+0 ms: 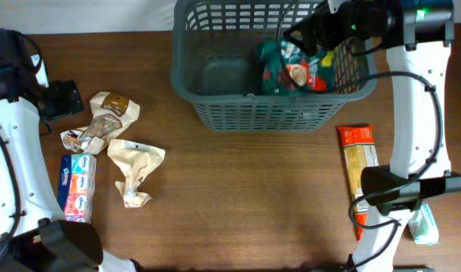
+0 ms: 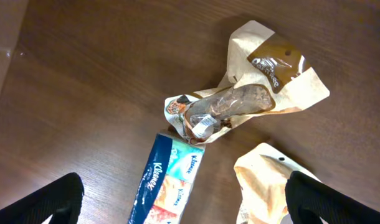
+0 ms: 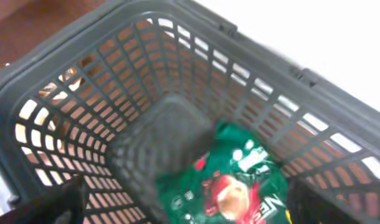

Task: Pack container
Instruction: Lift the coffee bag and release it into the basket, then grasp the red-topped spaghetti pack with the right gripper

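The dark grey lattice basket [image 1: 215,113] stands at the back middle of the table. A green and red packet [image 1: 291,69] lies inside it at the right; it also shows in the right wrist view [image 3: 240,186], with the basket wall [image 3: 71,118] around it. My right gripper [image 1: 310,34] hangs open and empty over the basket's right end, its fingers [image 3: 190,205] wide on either side of the packet. My left gripper [image 2: 190,202] is open and empty above the left-hand packets: a blue tissue pack [image 2: 171,180], a clear wrapped snack [image 2: 224,106] and a beige pouch [image 2: 265,186].
On the left lie a brown-labelled beige bag [image 1: 116,106], a crumpled beige pouch [image 1: 136,162] and the tissue pack [image 1: 75,185]. A long pasta packet [image 1: 360,166] lies on the right, with a small pale green packet [image 1: 425,224] near the right arm's base.
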### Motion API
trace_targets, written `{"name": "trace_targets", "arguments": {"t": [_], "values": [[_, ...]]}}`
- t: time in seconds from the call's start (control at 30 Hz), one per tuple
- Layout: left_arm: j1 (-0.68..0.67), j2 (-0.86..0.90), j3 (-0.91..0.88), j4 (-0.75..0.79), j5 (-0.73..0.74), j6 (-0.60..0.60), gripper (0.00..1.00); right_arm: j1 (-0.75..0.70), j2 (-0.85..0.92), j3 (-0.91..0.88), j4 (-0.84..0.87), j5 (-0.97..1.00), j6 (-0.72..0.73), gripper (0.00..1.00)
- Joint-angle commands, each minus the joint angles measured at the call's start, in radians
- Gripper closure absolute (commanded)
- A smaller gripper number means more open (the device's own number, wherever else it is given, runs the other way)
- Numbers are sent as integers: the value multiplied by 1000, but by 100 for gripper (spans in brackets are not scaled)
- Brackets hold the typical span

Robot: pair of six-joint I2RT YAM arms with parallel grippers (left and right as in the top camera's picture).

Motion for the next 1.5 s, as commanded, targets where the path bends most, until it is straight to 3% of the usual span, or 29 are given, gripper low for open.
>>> {"name": "trace_targets", "arguments": {"t": [0.0, 0.1, 0.23, 0.33, 0.47, 0.67, 0.8, 0.93, 1.17, 1.47], "values": [[6, -8, 1, 0, 11, 23, 2, 2, -58, 92, 15, 37, -7, 1], [6, -8, 1, 0, 10, 26, 2, -7, -73, 185, 27, 237, 124, 1], [6, -5, 1, 3, 10, 26, 2, -74, -98, 285, -22, 644, 419, 1], [6, 3, 1, 12, 11, 26, 2, -185, -121, 294, -144, 719, 582, 1], [6, 18, 0, 23, 10, 27, 1, -360, -119, 288, -343, 726, 681, 1], [6, 35, 0, 43, 10, 49, 1, -593, -126, 166, -341, 681, 662, 1], [6, 36, 0, 48, 10, 79, 1, -729, -125, -51, -341, 668, 634, 1], [6, 36, 0, 60, 10, 79, 1, -790, -131, -367, -341, 516, 530, 2], [6, 36, 0, 72, 11, 102, 0, -703, -186, -811, -341, 427, 400, 6], [6, 36, 0, 71, 11, 106, 1, -501, -247, -1114, -250, 326, 298, 5]]}}
